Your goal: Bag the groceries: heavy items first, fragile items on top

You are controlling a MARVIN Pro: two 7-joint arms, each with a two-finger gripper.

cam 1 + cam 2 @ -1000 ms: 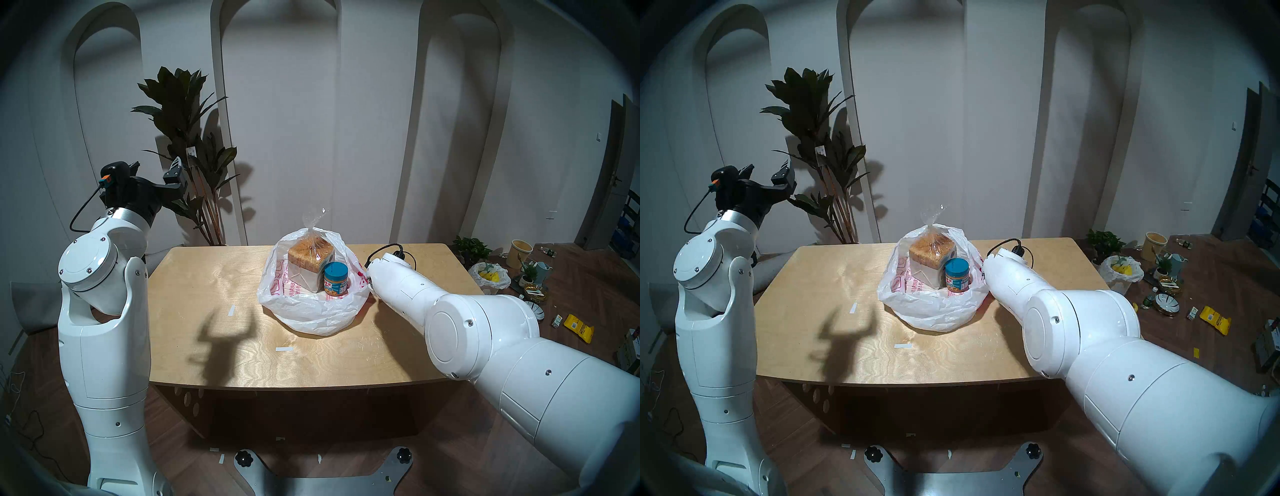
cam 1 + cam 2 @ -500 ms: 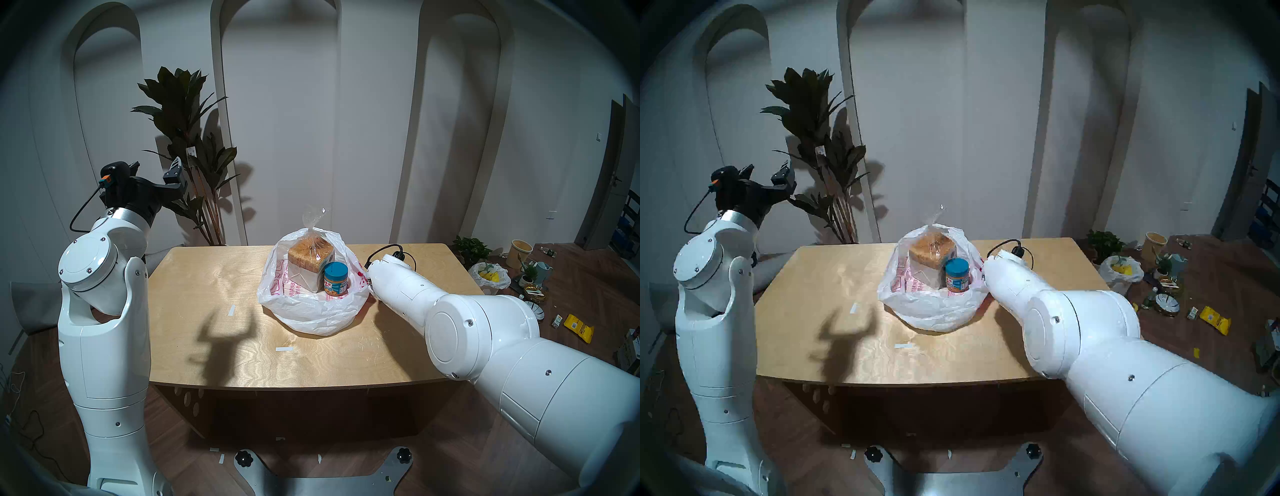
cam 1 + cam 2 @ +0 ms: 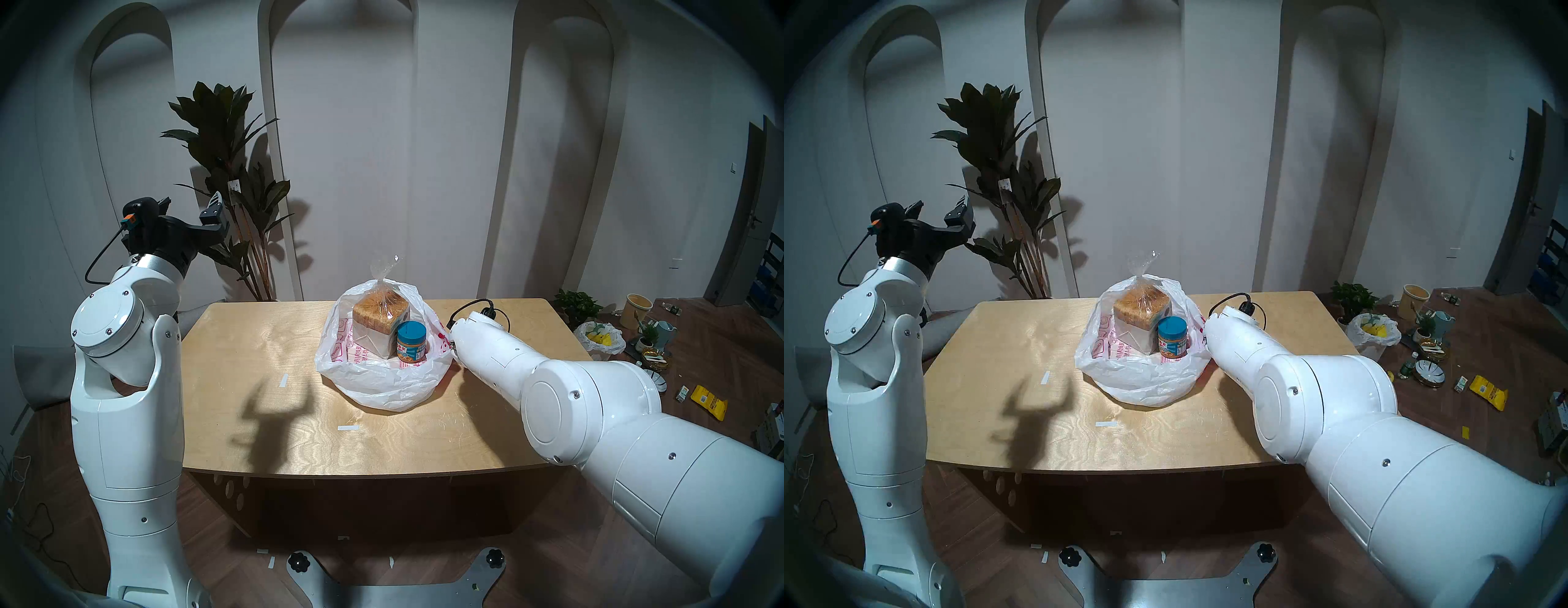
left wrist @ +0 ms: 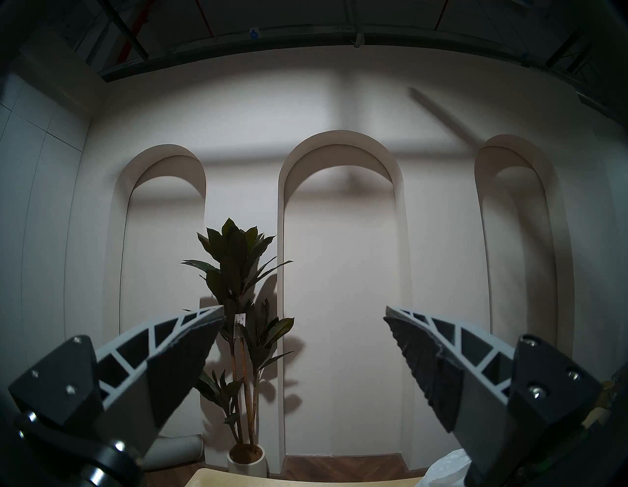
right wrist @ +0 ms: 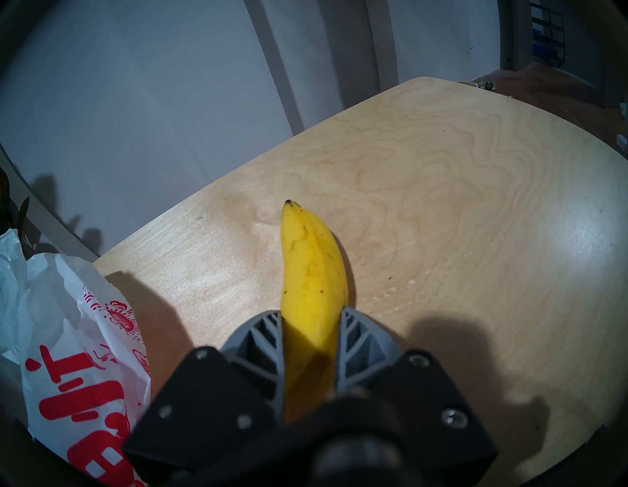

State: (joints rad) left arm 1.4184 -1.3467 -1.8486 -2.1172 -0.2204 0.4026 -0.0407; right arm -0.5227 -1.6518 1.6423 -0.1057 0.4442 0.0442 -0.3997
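Observation:
The white carrier bag point(image 3: 382, 382) with red print stands open on the wooden table point(image 3: 263, 339). Inside it the wrapped brown loaf point(image 3: 379, 314) stands upright, with the blue-lidded peanut butter jar point(image 3: 411, 342) upright to its right. The yellow banana point(image 5: 311, 258) lies on the table just right of the bag point(image 5: 68, 323). My right gripper point(image 5: 312, 311) is shut on the banana's near end; in the head views it is hidden behind my right forearm point(image 3: 492, 348). My left gripper point(image 3: 189, 206) is open and empty, raised high off the table's left side, and it faces the wall point(image 4: 304, 311).
A tall potted plant point(image 3: 237, 204) stands behind the table's left back corner. Two white tape strips point(image 3: 283, 381) lie on the table. On the floor at the right are a small white bag with yellow contents point(image 3: 600, 339), pots, dishes and packets.

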